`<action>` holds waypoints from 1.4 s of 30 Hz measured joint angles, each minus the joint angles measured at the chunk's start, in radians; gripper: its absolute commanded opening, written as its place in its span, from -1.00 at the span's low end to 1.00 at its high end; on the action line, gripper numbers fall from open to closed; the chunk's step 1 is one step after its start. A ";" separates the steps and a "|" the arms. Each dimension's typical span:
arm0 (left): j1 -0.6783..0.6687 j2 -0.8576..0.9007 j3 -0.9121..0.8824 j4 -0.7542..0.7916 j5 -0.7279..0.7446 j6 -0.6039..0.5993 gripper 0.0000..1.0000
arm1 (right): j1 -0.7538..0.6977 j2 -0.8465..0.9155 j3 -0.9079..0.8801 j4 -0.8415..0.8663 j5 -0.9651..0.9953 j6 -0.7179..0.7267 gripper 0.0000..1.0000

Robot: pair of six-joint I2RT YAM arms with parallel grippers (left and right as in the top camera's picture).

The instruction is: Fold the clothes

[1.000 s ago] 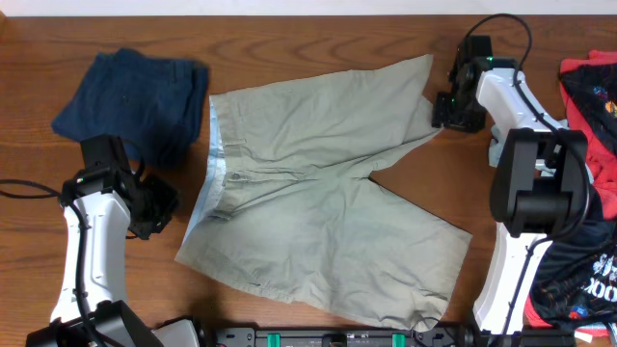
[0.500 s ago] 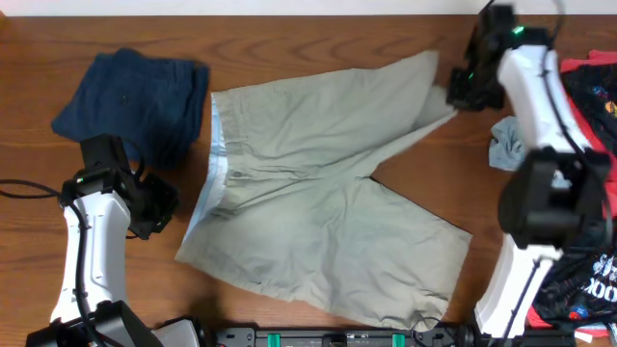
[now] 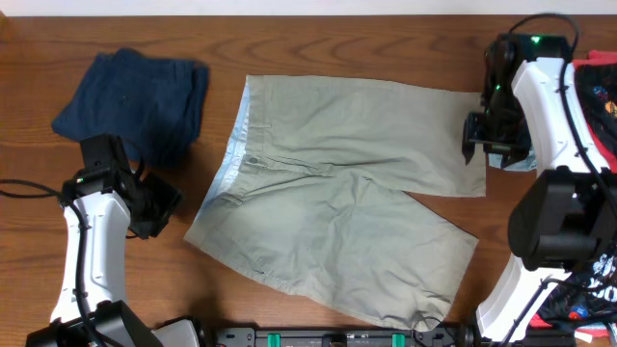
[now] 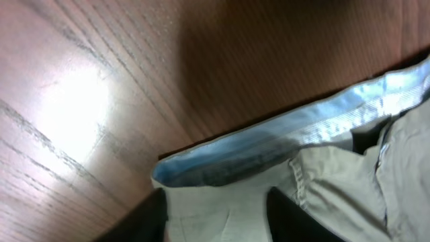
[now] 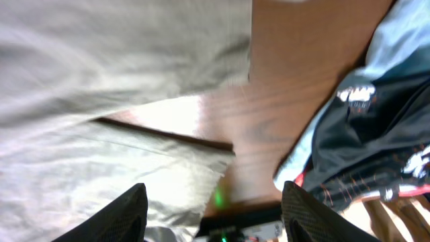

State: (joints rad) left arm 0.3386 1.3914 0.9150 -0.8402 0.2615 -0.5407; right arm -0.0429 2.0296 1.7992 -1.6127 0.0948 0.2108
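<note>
The khaki shorts (image 3: pixel 337 183) lie spread flat mid-table, with the waistband and its light blue lining at the left and both legs pointing right. My left gripper (image 3: pixel 166 207) is open just left of the waistband's lower corner. In the left wrist view (image 4: pixel 218 225) khaki cloth (image 4: pixel 336 188) lies between its wide-apart fingers. My right gripper (image 3: pixel 475 145) is open at the hem of the upper leg. In the right wrist view (image 5: pixel 215 222) its fingers are spread and empty above the shorts (image 5: pixel 101 67) and bare wood.
A navy garment (image 3: pixel 135 96) lies folded at the back left. A light blue garment (image 3: pixel 519 159) lies under the right arm. Red-and-black printed clothes (image 3: pixel 603 96) are piled along the right edge and also show in the right wrist view (image 5: pixel 363 134).
My right gripper pulled the upper leg out to the right and towards the front, straightening it. The upper part of the shorts slid right. The left arm has not moved.
</note>
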 measured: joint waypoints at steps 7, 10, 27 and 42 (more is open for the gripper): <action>0.000 0.000 0.000 -0.015 0.001 0.059 0.18 | -0.001 -0.014 -0.003 -0.004 -0.016 0.041 0.29; 0.000 0.000 -0.010 -0.014 0.002 0.087 0.18 | -0.001 -0.060 -0.004 0.032 -0.056 0.063 0.36; 0.000 0.000 -0.272 0.129 0.097 0.153 -0.44 | 0.016 -0.377 -0.035 -0.035 -0.156 0.256 0.41; 0.001 0.000 -0.339 0.242 0.422 0.169 -0.88 | 0.119 -0.618 -0.573 0.154 -0.288 0.472 0.43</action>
State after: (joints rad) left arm 0.3393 1.3914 0.5762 -0.5980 0.6834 -0.3717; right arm 0.0765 1.4117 1.2259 -1.4582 -0.1936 0.6830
